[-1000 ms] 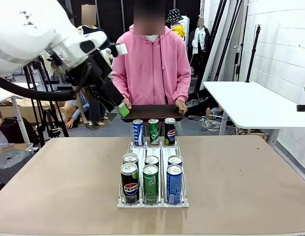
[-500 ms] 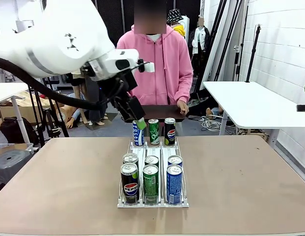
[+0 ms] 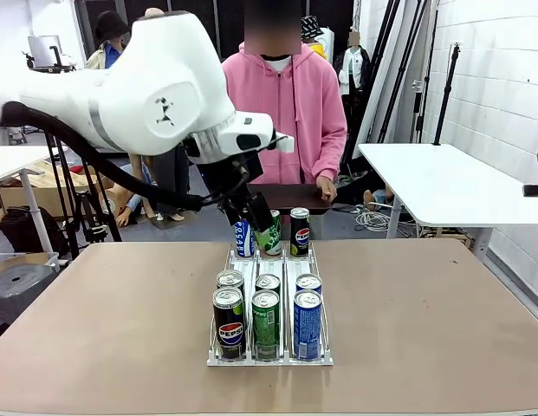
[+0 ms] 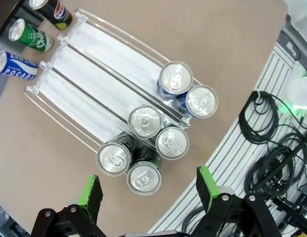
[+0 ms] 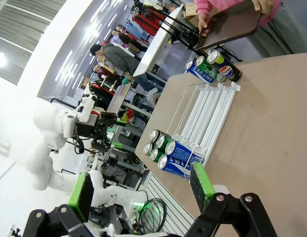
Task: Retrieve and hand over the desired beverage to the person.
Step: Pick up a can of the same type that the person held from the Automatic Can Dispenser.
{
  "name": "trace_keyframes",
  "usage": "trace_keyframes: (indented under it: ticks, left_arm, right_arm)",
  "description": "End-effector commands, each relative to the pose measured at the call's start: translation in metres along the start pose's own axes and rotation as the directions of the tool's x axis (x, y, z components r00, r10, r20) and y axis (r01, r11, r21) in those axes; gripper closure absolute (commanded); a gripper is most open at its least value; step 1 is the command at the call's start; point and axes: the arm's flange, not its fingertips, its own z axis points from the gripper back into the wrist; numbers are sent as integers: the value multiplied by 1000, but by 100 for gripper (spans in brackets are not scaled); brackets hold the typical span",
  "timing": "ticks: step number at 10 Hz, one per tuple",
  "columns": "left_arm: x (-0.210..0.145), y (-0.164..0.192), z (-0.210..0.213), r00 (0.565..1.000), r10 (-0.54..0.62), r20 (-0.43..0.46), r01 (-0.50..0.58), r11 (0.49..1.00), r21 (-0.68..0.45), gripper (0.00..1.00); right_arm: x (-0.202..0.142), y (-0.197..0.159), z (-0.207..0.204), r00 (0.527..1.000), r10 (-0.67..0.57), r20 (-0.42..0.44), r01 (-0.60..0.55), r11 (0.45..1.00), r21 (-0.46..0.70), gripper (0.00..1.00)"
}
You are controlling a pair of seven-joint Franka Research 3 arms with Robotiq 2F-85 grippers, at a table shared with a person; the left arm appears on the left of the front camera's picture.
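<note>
the left jaws hang wide open and empty above the white wire rack, seemingly to pick among the slim drink cans at lower centre; the pink-hooded person holds a dark tray out to receive one. the right jaws gape empty too.

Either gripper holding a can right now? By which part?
Neither. The left gripper is open above the can rack, with nothing between its pads. The right gripper is open and empty. The person holds a dark tray.
</note>
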Motion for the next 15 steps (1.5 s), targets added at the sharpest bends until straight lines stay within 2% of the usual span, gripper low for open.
trace_keyframes:
  ticks: [1, 5, 7, 8, 15]
  left_arm:
    - [1, -12, -22, 998, 42, -37, -39, 996, 76, 0]
    - [-10, -37, -45, 984, 93, -151, -88, 995, 40, 0]
    - [-12, -45, -39, 977, 91, -193, -98, 995, -23, 0]
    - [-11, -36, -49, 986, 76, -146, -74, 997, 22, 0]
    - [-11, -36, -49, 986, 76, -146, -74, 997, 22, 0]
  right_arm:
    - [0, 0, 0, 1000, 5, 1, -5, 1000, 16, 0]
    - [0, 0, 0, 1000, 5, 1, -5, 1000, 16, 0]
    - [0, 0, 0, 1000, 5, 1, -5, 1000, 16, 0]
    - [0, 0, 0, 1000, 5, 1, -5, 1000, 16, 0]
    - [0, 0, 0, 1000, 5, 1, -5, 1000, 16, 0]
